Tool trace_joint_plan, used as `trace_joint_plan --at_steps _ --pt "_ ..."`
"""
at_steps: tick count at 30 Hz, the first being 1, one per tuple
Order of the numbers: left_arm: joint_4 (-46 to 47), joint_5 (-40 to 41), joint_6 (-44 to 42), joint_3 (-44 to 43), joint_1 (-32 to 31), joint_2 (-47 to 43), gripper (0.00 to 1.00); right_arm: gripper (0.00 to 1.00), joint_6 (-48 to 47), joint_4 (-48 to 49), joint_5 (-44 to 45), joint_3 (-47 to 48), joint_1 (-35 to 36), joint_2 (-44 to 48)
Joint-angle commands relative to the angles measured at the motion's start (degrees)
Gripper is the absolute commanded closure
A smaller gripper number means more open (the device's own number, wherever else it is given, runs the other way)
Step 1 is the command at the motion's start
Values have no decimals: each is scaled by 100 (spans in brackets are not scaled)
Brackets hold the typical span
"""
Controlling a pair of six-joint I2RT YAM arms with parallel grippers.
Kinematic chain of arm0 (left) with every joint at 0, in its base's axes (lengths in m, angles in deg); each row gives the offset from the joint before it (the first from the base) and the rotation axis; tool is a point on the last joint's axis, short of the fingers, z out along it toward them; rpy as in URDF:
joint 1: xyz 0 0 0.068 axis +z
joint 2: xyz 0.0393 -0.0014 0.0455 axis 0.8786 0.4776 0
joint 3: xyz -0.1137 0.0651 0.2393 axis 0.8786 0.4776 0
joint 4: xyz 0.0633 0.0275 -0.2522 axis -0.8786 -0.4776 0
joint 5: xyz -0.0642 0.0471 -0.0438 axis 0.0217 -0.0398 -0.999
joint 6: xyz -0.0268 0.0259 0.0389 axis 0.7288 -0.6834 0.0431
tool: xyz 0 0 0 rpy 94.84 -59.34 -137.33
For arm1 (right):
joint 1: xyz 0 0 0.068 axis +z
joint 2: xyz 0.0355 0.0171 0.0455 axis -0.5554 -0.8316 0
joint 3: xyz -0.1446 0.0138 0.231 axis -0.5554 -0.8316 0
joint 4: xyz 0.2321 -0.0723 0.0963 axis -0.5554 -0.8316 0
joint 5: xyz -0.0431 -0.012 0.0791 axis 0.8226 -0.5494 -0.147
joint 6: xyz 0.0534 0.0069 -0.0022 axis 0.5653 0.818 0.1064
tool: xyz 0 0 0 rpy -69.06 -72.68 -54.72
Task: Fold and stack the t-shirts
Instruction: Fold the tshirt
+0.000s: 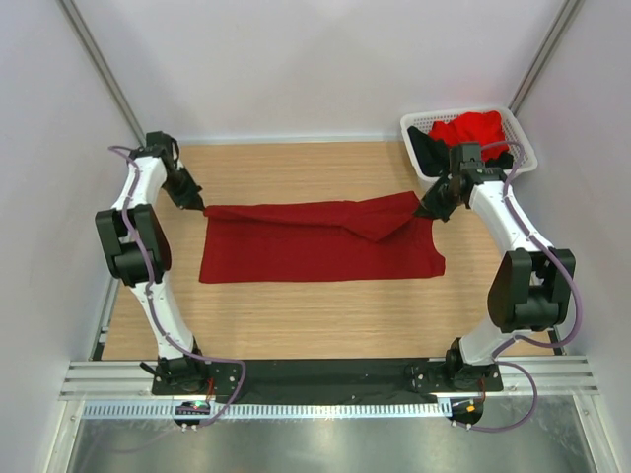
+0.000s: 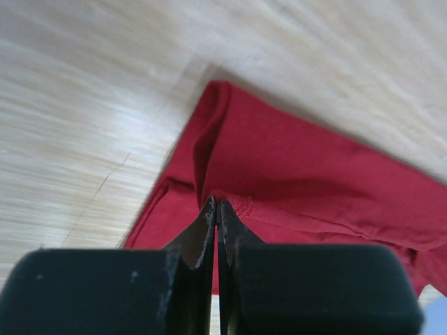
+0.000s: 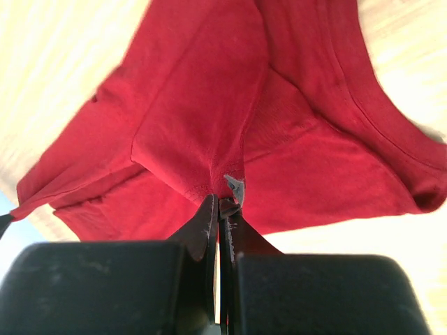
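A dark crimson t-shirt (image 1: 315, 246) lies spread across the wooden table, its far edge lifted and folded over toward the front. My left gripper (image 1: 200, 207) is shut on the shirt's far left corner (image 2: 230, 202). My right gripper (image 1: 426, 210) is shut on the far right corner, with the cloth (image 3: 209, 139) and a small grey tag (image 3: 236, 187) pinched at its tips (image 3: 219, 202). The cloth hangs stretched between the two grippers. A brighter red t-shirt (image 1: 471, 128) and a black one (image 1: 426, 150) lie in the basket.
A white latticed basket (image 1: 521, 138) stands at the table's far right corner, just behind my right arm. White walls close in the table on the left, right and back. Bare wood (image 1: 296, 315) shows in front of the shirt.
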Motion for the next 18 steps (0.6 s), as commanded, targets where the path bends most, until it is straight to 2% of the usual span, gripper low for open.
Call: trace_joint_plan --at_steps 1,11,18 --pt "7 221 -118 388 26 -345 100 99 -177 55 99 -83 -29 424" --pt "43 450 -188 617 -97 -99 100 99 -247 125 81 -242 -29 442" --pt "122 608 -206 907 -97 -318 100 99 -326 98 169 -347 -29 530"
